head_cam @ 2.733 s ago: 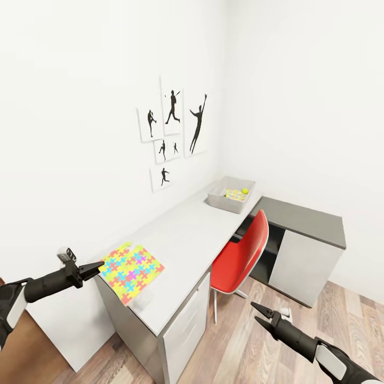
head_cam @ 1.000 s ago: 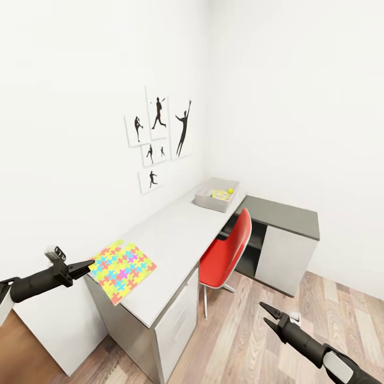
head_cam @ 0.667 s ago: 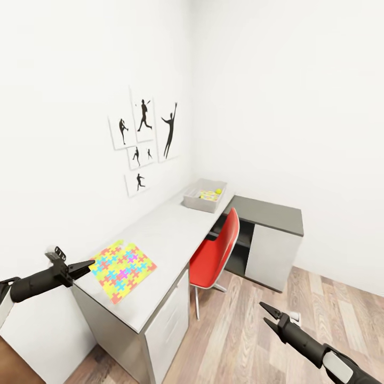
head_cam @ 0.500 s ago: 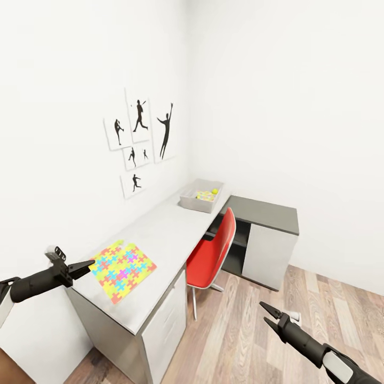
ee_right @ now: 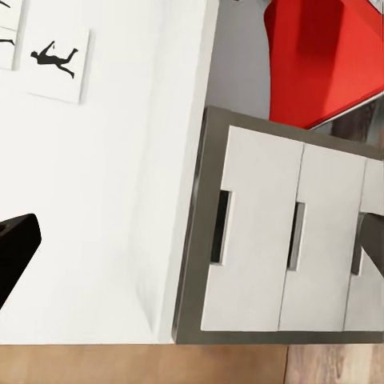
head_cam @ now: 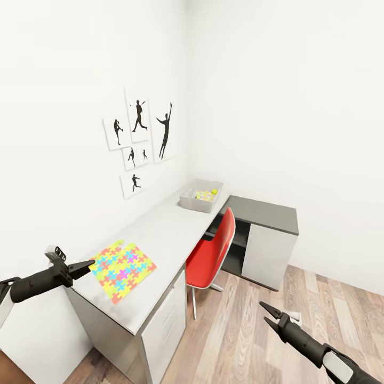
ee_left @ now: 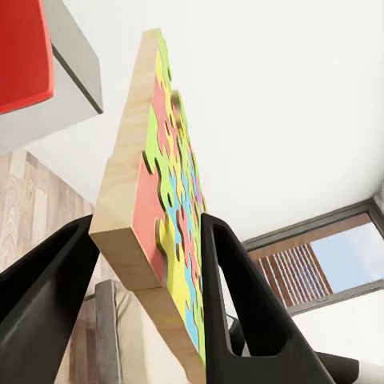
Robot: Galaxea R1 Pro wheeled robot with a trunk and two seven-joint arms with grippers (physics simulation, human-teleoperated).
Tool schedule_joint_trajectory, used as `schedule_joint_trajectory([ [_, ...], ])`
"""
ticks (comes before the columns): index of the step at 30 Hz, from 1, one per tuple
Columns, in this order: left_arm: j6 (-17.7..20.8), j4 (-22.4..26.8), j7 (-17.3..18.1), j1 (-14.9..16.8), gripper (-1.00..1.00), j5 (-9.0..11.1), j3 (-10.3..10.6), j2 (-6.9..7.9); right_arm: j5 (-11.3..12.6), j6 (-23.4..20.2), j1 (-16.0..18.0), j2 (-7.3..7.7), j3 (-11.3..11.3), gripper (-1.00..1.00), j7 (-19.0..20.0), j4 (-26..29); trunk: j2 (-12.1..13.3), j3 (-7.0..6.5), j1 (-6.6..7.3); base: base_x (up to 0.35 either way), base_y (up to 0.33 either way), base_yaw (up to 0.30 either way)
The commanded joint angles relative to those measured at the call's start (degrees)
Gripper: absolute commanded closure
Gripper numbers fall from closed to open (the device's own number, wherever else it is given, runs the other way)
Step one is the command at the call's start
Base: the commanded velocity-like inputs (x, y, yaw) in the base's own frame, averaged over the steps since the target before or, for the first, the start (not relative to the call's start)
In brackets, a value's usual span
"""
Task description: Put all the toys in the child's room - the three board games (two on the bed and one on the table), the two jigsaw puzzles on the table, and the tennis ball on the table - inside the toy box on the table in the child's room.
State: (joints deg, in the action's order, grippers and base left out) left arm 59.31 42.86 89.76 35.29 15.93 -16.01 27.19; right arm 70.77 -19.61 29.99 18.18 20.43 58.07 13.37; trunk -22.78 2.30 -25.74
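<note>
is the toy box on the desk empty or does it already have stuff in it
Not empty. In the head view the toy box at the table's far end holds the tennis ball and something flat and yellowish, too small to identify.

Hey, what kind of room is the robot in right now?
Most likely a child's bedroom or study corner: a long pale desk with drawers, a red chair tucked under it, sports silhouette pictures on the white wall, and a toy box holding a tennis ball.
</note>
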Motion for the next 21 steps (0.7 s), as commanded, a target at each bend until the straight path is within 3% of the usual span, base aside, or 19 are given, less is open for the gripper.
schedule_joint_trajectory([
  [1, 0.6, 0.0, 0.2, 0.0, 1.00, 0.0, 0.0, 0.00, 0.6, -0.5, 0.1, 0.06, 0.3, -1.00, 0.1, 0.0, -0.1, 0.12, -0.04, 0.000, 0.000, -0.144],
  [21, 0.6, 0.0, 0.2, 0.0, 1.00, 0.0, -0.1, 0.05, 0.6, -0.3, 0.1, -0.03, 0.3, -1.00, 0.1, 0.0, -0.1, -0.67, -0.04, 0.000, 0.000, -0.235],
])
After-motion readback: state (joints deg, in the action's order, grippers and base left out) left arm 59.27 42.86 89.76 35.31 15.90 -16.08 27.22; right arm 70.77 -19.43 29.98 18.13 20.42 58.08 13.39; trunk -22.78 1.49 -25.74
